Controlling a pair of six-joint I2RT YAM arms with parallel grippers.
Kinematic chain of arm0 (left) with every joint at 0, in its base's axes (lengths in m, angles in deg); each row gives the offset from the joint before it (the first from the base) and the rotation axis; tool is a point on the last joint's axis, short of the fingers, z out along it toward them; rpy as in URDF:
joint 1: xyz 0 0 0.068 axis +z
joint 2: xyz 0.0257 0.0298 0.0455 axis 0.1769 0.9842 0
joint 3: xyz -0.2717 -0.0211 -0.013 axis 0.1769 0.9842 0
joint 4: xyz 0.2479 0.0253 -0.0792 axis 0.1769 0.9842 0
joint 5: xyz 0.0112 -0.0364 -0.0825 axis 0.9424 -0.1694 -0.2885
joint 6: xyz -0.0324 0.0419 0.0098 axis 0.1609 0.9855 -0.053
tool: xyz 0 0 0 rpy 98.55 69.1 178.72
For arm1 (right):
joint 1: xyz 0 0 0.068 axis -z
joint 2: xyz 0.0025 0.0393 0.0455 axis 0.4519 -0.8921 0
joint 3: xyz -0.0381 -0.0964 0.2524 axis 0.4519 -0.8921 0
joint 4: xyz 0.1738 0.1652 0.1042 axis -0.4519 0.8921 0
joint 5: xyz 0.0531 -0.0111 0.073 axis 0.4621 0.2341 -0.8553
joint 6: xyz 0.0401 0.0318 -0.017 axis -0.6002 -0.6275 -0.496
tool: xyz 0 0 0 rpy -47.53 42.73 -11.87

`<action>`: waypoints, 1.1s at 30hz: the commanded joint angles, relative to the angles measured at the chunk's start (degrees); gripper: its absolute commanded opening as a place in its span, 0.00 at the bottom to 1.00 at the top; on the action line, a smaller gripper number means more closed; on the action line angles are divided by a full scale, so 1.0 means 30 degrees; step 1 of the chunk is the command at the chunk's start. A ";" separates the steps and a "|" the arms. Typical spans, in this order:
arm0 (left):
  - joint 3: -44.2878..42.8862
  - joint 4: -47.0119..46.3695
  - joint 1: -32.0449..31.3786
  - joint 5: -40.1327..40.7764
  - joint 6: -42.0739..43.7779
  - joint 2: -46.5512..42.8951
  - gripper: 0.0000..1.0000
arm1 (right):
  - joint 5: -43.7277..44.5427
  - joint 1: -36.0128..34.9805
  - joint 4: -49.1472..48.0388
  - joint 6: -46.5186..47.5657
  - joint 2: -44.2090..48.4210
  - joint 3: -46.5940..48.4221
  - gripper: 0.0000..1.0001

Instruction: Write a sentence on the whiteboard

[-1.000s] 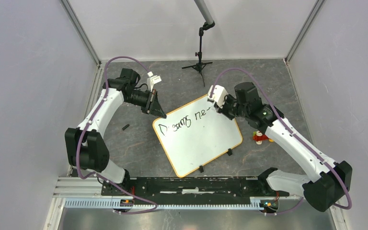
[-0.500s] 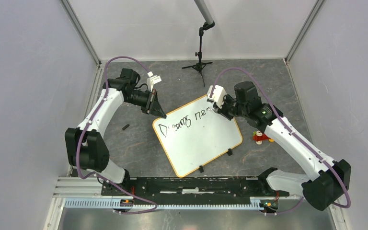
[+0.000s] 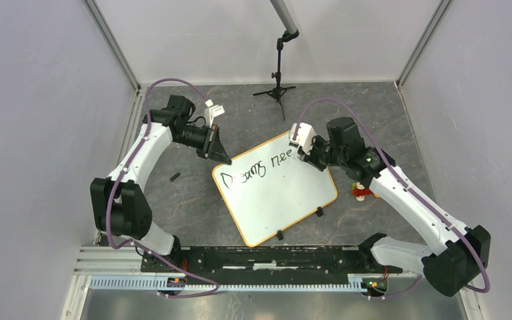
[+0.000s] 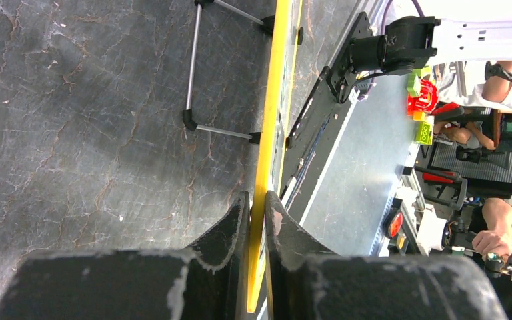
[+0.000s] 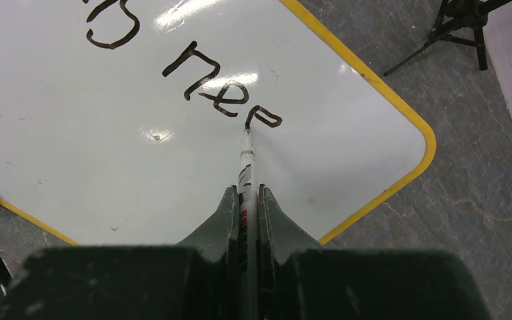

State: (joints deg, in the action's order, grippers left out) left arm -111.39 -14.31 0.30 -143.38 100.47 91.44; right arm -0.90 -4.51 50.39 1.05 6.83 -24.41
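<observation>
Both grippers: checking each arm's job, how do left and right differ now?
The left gripper pinches the whiteboard by its yellow rim; the right gripper pinches a marker. The left sits at the board's edge; the right is over its face, tip touching the sentence. Both are shut.

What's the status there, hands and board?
Left gripper shut on whiteboard rim. Right gripper shut on marker, tip on whiteboard. Sentence reads "Dreams nee", unfinished. Toy sits off to the side, nothing blocking.
</observation>
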 commanded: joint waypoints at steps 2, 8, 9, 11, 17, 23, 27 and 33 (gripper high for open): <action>-0.0252 -0.0504 -0.0307 0.0717 0.0848 0.0384 0.02 | 0.0623 0.0029 0.0400 0.0260 0.0583 -0.0120 0.00; -0.0296 -0.0505 -0.0307 0.0743 0.0792 0.0265 0.02 | 0.0810 0.0025 0.0550 0.0167 0.0624 0.0693 0.00; -0.0321 -0.0503 -0.0307 0.0768 0.0801 0.0222 0.03 | 0.0702 0.0029 0.0640 0.0104 0.0640 0.0952 0.00; -0.0285 -0.0518 -0.0307 0.0816 0.0788 0.0061 0.02 | 0.0692 0.0029 0.0832 0.0021 0.0739 0.1401 0.00; -0.0254 -0.0498 -0.0308 0.0849 0.0918 -0.0039 0.02 | 0.1335 0.0184 0.0674 0.0063 0.0989 0.1420 0.00; -0.0384 -0.0508 -0.0458 0.1125 0.1030 0.0051 0.02 | -0.0458 0.1430 0.0723 -0.0064 0.0369 0.1833 0.00; -0.0398 -0.0529 -0.0506 0.1400 0.1155 0.0068 0.02 | -0.1685 0.2154 0.0723 -0.0229 -0.0001 0.2028 0.00; -0.0402 -0.0505 -0.0529 0.1640 0.1409 0.0134 0.02 | -0.2090 0.2490 0.0432 -0.0302 -0.0235 0.1896 0.00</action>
State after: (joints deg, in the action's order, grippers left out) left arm -111.46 -13.69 -0.18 -142.66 100.56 91.40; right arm -4.48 2.51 53.21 0.94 6.39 -20.85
